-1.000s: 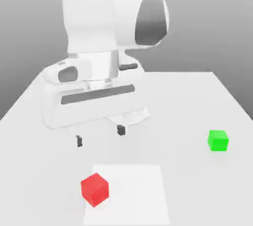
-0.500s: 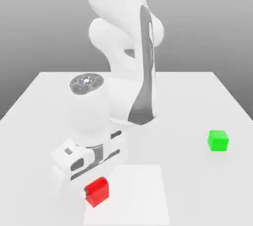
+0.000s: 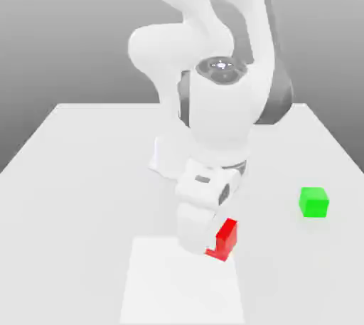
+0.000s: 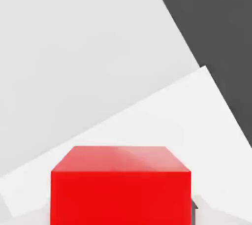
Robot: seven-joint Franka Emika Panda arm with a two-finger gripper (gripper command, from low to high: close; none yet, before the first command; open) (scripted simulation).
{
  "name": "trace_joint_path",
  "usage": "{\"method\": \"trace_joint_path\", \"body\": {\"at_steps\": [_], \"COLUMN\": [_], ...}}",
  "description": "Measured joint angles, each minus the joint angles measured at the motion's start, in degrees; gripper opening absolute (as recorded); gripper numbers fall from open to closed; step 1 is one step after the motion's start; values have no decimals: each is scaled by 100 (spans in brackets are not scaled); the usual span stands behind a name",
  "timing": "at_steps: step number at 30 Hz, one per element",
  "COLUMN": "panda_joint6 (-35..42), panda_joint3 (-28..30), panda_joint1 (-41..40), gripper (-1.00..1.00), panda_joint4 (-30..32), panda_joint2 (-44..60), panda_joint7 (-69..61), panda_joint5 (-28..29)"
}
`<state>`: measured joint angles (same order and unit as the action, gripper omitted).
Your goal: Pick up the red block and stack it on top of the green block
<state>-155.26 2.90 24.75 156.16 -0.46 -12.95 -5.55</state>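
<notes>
The red block (image 3: pixel 225 240) is clamped between the closed jaws of the gripper (image 3: pixel 213 249) and is carried tilted, clear of the table (image 3: pixel 85 174), above the far edge of a paler square patch (image 3: pixel 178 288) marked on the surface. In the hand view the red block (image 4: pixel 120 184) is seen close up, with the pale patch and the grey tabletop beneath it. The green block (image 3: pixel 313 202) is seen resting on the table, well apart from the red block, toward the exterior view's right
</notes>
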Motion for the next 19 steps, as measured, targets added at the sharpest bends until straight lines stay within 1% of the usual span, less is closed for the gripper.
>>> {"method": "trace_joint_path", "body": {"at_steps": [3, 9, 11, 15, 16, 19], "panda_joint6": [79, 194, -63, -810, -1002, -1002], "panda_joint3": [-366, -1390, -1524, -1534, -1470, -1470], "panda_joint1": [800, 1949, 2040, 1988, 2009, 2009], "gripper": [-100, -100, -100, -100, 100, 100], "panda_joint4": [211, 620, 653, 635, 627, 627], "panda_joint2": [-302, -858, -635, 144, 350, 350], "panda_joint7": [-23, -17, 66, 395, 517, 517], "panda_joint5": [0, 69, 193, 666, 836, 836]}}
